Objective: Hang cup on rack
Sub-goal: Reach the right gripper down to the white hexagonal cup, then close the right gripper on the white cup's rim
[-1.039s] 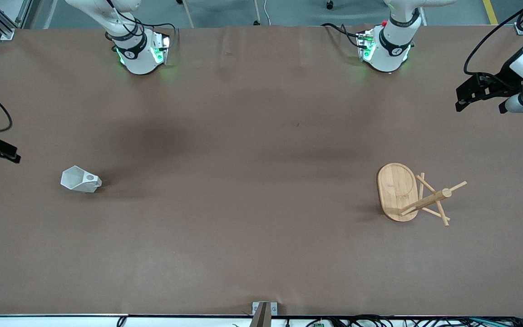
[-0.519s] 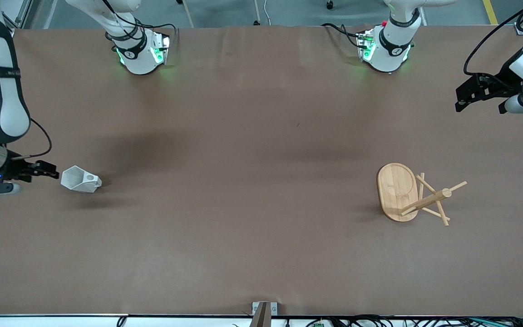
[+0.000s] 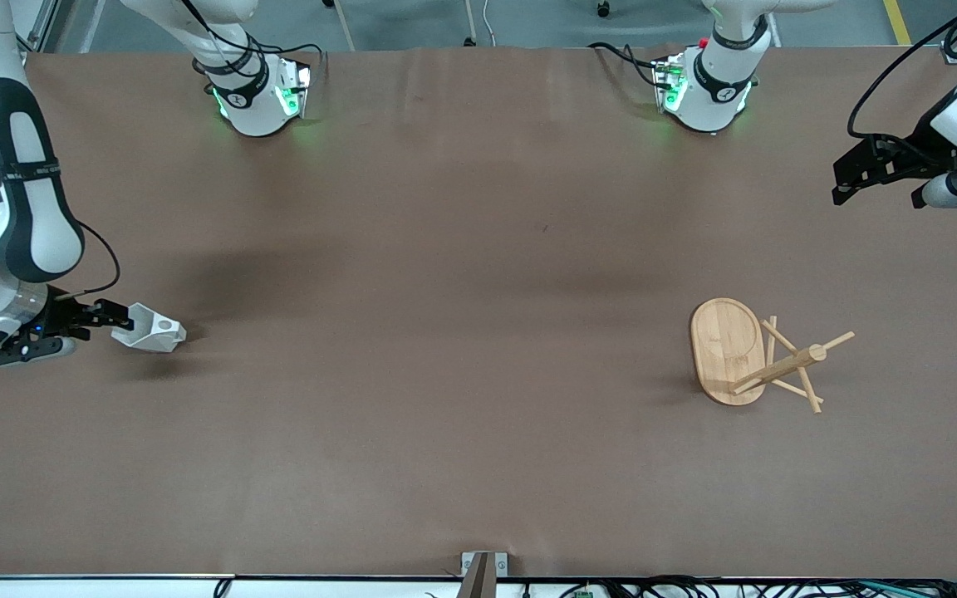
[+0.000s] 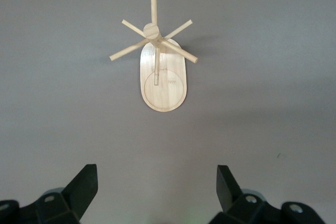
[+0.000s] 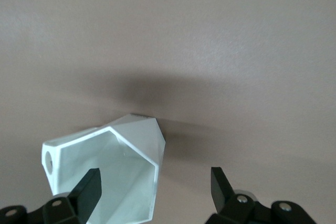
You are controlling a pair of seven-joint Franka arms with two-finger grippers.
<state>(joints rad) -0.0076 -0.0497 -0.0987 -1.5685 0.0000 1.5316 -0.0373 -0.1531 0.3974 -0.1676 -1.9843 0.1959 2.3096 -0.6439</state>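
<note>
The white faceted cup (image 3: 154,332) lies on its side near the right arm's end of the table, its open mouth toward my right gripper (image 3: 119,319). That gripper is open and low at the cup's mouth. In the right wrist view the cup (image 5: 105,171) has one rim wall between the open jaws of the right gripper (image 5: 156,184), with one finger (image 5: 89,187) in front of the mouth. The bamboo rack (image 3: 744,353) stands toward the left arm's end. My left gripper (image 3: 840,183) waits open, up in the air by that table end. The left wrist view shows the rack (image 4: 160,80) ahead of the left gripper (image 4: 157,187).
The brown table cover (image 3: 462,332) is bare between cup and rack. Both arm bases (image 3: 258,100) stand along the table edge farthest from the front camera. A small metal bracket (image 3: 483,569) sits at the table's near edge.
My right arm has swung in from the table's end, and its open gripper has come up to the cup's mouth. The cup, the rack and the left arm have not moved.
</note>
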